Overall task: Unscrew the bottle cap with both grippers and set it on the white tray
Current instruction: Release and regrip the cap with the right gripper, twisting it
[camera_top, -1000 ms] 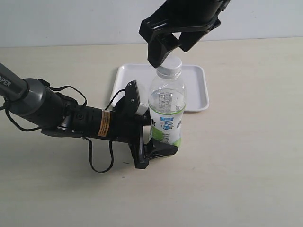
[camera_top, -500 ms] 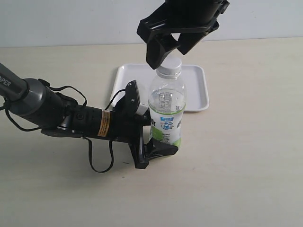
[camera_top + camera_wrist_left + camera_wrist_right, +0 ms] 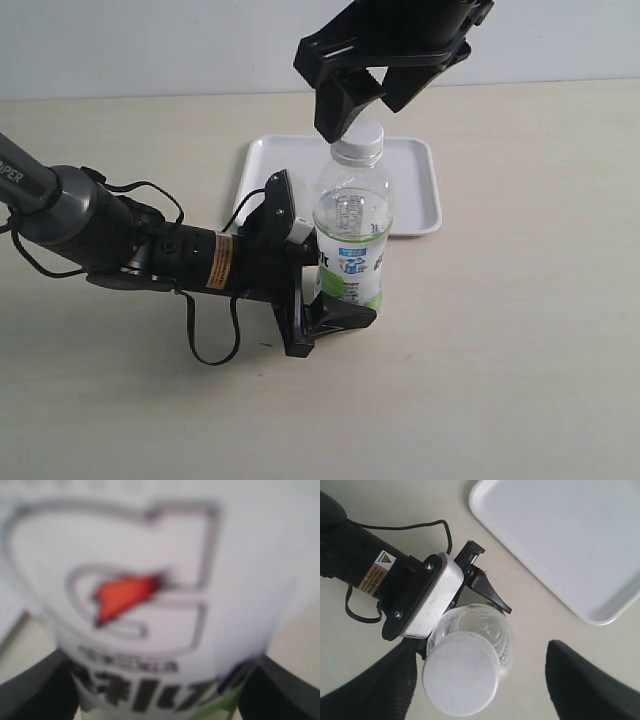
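The bottle (image 3: 352, 225) stands upright on the table in front of the white tray (image 3: 415, 200). It is clear, with a white, green and blue label. My left gripper (image 3: 335, 272) is shut on its lower labelled part, one finger on each side; up close the blurred label (image 3: 150, 605) fills the left wrist view between the black fingers (image 3: 30, 692). The bottle cap (image 3: 358, 140) sits on the neck. My right gripper (image 3: 368, 108) hangs open just above it. From above, the cap (image 3: 461, 673) lies between the spread fingers (image 3: 590, 680), nearer one of them.
The white tray (image 3: 560, 540) holds nothing and lies just behind the bottle. The left arm's thick dark body (image 3: 90, 225) and loose black cables (image 3: 210, 340) stretch across the table's left side. The rest is bare beige tabletop.
The right gripper has shifted very slightly sideways above the cap, staying open. The bottle and the left gripper have not moved.
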Action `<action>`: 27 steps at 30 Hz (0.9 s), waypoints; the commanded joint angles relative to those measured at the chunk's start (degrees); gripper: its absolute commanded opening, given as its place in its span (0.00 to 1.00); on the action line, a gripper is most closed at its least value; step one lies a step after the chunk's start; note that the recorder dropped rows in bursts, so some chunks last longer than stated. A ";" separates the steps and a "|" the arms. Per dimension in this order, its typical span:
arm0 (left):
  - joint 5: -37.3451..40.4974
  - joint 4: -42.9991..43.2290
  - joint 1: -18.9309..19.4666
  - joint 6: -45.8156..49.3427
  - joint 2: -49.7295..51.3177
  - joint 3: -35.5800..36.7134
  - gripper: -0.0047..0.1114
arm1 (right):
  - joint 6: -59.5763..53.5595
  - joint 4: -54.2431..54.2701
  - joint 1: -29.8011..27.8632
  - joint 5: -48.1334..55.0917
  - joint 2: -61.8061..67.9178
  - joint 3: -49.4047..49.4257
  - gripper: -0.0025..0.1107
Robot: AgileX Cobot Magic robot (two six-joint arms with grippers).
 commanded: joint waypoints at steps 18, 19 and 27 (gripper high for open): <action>-1.80 -1.07 -0.20 -0.24 -0.93 -0.31 0.04 | 0.05 -0.48 0.21 -0.30 -0.70 1.73 0.48; -1.80 -1.07 -0.20 -0.24 -0.93 -0.31 0.04 | -0.16 -0.05 0.21 -0.30 -0.70 1.73 0.43; -1.80 -1.07 -0.20 -0.24 -0.93 -0.31 0.04 | -4.50 0.20 0.21 -0.30 -0.70 1.73 0.02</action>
